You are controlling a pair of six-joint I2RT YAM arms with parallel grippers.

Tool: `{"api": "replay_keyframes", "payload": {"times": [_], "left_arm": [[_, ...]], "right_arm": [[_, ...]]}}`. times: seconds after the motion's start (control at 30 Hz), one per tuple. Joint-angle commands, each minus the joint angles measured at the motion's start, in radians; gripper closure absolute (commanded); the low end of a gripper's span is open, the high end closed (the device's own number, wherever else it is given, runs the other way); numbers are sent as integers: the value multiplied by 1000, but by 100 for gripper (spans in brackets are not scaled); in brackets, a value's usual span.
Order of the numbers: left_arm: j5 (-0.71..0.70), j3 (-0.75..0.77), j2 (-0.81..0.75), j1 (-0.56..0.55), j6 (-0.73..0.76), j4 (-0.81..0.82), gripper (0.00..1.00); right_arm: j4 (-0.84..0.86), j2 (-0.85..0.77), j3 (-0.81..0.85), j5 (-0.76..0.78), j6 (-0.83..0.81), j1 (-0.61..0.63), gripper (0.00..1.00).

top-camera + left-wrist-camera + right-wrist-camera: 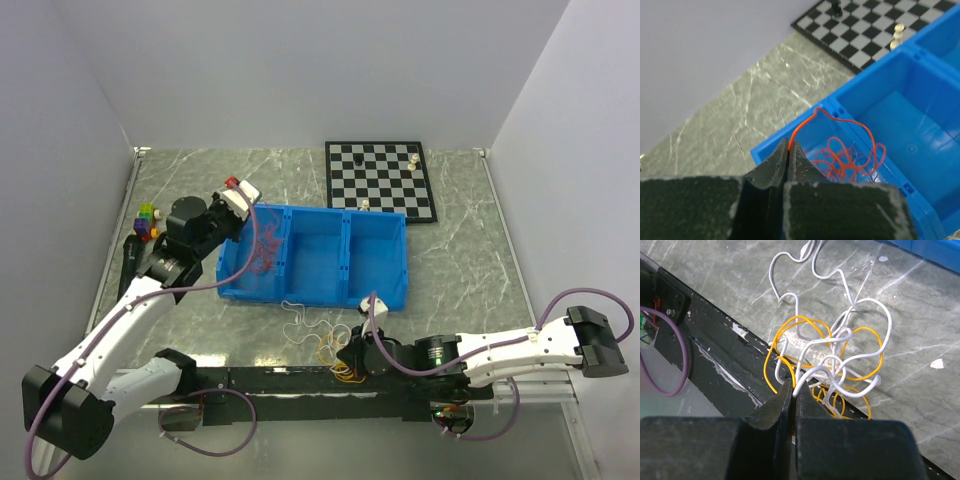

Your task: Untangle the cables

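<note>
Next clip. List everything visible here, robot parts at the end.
table: one, grey-green marbled, under everything.
blue bin: one, three compartments, table centre.
red-orange cable: one, coiled in the bin's left compartment, one end raised.
white and yellow cables: tangled clump, count unclear, on the table near its front edge.
chessboard: one, black and white, beyond the bin, to the right.
chess pieces: three, one black and two white, on the board.
coloured blocks: small cluster, mixed colours, table's left edge.
left gripper: shut on the red-orange cable.
right gripper: shut on the white and yellow cables.
</note>
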Motion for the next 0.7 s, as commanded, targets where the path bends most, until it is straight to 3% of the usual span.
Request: {"api": "replay_keyframes", "payload": {"times": [0.0, 0.27, 0.3, 0.37, 0.5, 0.57, 0.67], "left_arm": [[-37, -19, 13, 12, -12, 37, 99], [-61, -34, 47, 89, -95, -37, 99], [-51, -38, 47, 89, -86, -49, 95], [-26, -48, 44, 89, -78, -64, 76], [44, -25, 65, 89, -52, -141, 29], [57, 1, 73, 89, -46, -176, 21], [104, 41, 56, 89, -9, -222, 17]], "right_arm": [[23, -12, 17, 32, 11, 15, 100], [29, -4, 17, 33, 14, 17, 100], [29, -2, 19, 33, 11, 15, 100], [32, 4, 22, 35, 9, 18, 100], [24, 10, 31, 42, 8, 19, 100], [18, 10, 32, 52, 14, 19, 100], [24, 11, 34, 49, 3, 18, 100]]}}
